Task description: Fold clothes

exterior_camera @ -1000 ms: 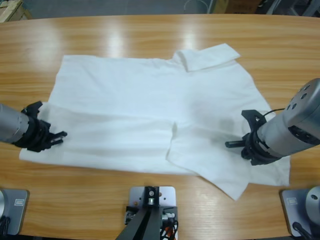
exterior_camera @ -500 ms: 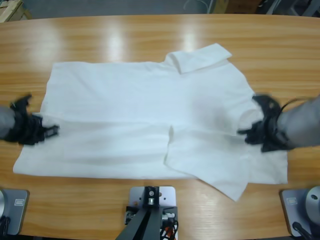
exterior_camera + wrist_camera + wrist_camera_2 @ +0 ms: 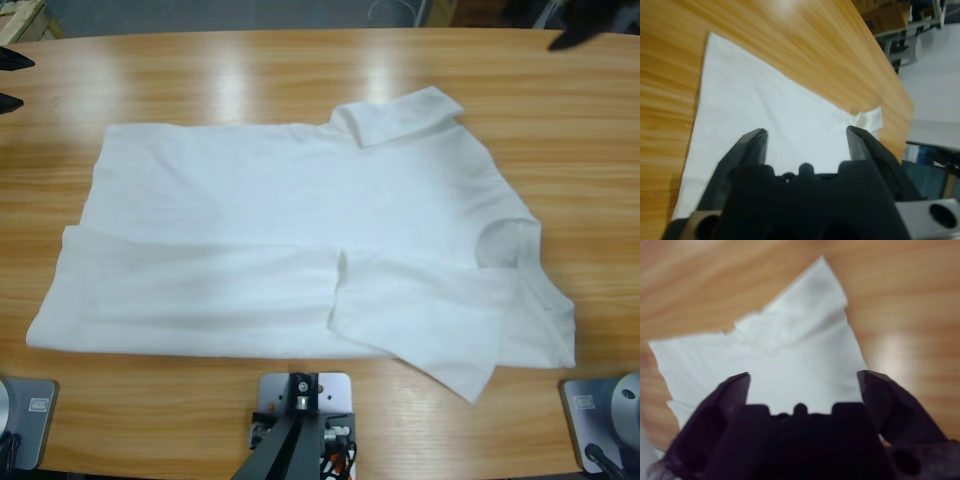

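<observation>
The plain white short-sleeved collared shirt of thin cloth [image 3: 300, 250] was spread across the middle of the long wooden table [image 3: 300, 75], its near hem folded over and its collar toward the right end. In the high view, only dark jaw tips were seen at the upper corners. The left gripper [image 3: 807, 137] was shown more fully by its wrist view, jaws spread wide and empty above the shirt. The right gripper [image 3: 802, 380] was likewise seen gaping, nothing held.

white shirt [image 3: 290, 220] lies spread flat on the table, near edge folded over.
</observation>
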`<action>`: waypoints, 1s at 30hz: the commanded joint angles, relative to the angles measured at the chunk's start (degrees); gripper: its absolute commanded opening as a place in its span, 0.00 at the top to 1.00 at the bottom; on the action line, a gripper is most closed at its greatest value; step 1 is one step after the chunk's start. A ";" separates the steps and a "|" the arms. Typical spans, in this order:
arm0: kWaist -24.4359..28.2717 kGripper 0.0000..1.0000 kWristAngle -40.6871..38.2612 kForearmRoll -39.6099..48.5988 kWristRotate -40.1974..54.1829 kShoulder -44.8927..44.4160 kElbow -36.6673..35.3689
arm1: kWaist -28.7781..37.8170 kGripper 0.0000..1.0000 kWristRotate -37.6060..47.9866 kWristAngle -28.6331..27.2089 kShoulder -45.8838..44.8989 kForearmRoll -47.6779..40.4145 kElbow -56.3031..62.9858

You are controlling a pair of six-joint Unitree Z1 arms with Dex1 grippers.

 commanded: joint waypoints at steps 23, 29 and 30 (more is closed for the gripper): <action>3.80 0.01 -3.32 3.39 3.06 14.17 -2.68 | -7.79 0.36 -3.42 12.38 32.18 0.99 -12.66; 3.82 0.01 -3.39 3.48 3.06 13.24 -1.66 | -7.84 0.40 -3.58 12.38 32.79 0.90 -12.61; 3.82 0.01 -3.39 3.48 3.06 13.13 -1.53 | -7.84 0.40 -3.58 12.38 32.93 0.83 -12.57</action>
